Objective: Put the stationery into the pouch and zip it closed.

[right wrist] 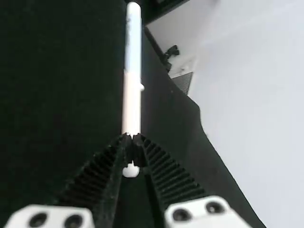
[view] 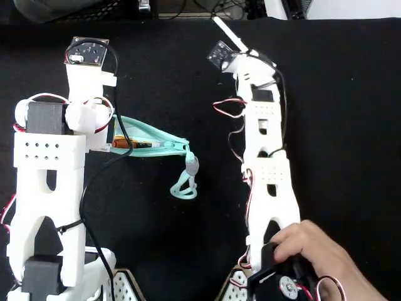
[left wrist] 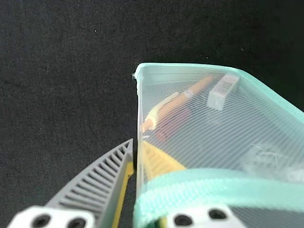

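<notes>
Left gripper (view: 111, 143): closed down on the end of the mesh pouch (view: 153, 145), with the teal hem pinched between the jaws. The pouch is seen at 9 o'clock from the centre of the black table (view: 351, 125), held up off the table and stretched towards 3 o'clock. Its teal strap loop (view: 186, 182) is trailed off at 5 o'clock from the pouch's free end.

Through the mesh, an orange pen (left wrist: 166, 107), a small pale block (left wrist: 222, 90) and a yellow item (left wrist: 159, 161) are seen inside. Zip state cannot be told.

Right gripper (right wrist: 131, 139): clamped on a white pen (right wrist: 132, 71) near one end, with the rest of the pen projecting past the fingertips. It is held at 12 o'clock on the table, well apart from the pouch.

A person's hand (view: 313, 251) is holding a black control handle in front of the right arm's base, at 5 o'clock.
</notes>
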You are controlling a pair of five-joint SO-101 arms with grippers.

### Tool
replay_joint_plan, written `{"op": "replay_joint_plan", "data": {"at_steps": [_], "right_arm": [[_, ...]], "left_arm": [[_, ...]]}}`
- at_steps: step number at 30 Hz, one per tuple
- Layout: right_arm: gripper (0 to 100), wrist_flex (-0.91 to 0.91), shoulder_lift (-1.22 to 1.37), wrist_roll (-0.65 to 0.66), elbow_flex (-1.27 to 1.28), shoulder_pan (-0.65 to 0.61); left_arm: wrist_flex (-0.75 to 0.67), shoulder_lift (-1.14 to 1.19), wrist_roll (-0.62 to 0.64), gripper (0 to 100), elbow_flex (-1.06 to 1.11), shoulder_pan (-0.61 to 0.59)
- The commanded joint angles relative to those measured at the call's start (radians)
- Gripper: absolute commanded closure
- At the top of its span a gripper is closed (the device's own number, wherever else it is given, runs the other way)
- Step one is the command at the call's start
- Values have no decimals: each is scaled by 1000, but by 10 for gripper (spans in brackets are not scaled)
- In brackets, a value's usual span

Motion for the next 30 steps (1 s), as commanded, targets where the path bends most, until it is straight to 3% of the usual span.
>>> {"op": "replay_joint_plan", "data": {"at_steps": [1,5,10,12,17,21,26,30], "right_arm": [[982,80,-107,8,-16,-26],[985,219,-162,-5,-22,-28],[985,496,-236,-233,-166,-29],[985,537,-272,-293,-163,-37],[985,597,-311,-301,-159,-66],[985,465,-300,-301,-142,-54],[985,23,-180,-299,-110,41],[985,-146,-81,-218,-85,55]], "left_arm": [[8,-3,5,971,2,-8],[8,-3,5,971,1,-8],[8,-3,5,971,2,-5],[8,-3,5,971,2,-7],[8,-3,5,971,-2,-8],[8,-3,5,971,2,-8],[8,-3,5,971,1,-8],[8,-3,5,971,2,1]]}}
